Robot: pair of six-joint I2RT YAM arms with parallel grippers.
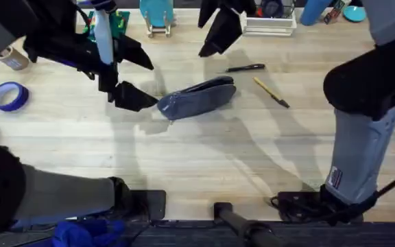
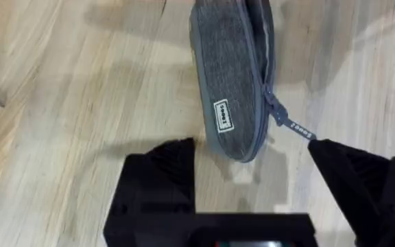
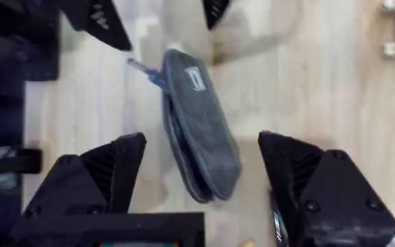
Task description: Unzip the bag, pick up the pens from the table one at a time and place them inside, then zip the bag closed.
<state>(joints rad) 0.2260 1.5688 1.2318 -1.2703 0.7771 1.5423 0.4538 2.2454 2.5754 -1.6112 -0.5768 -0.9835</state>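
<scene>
Bag (image 1: 199, 97) lying on the worktop (image 1: 204, 158), long axis running from left gripper (image 2: 252, 154) toward the pens; seam already gaping along most of its length. Zipper pull (image 2: 297, 127) sitting at the bag's near end, just inside the left jaws, which are standing open. Left arm nearer the pull. Right gripper (image 3: 201, 165) hovering over the bag's far end, jaws spread wide, gripping nothing. Black pen (image 1: 245, 68) and yellow pen (image 1: 271, 92) waiting beyond.
</scene>
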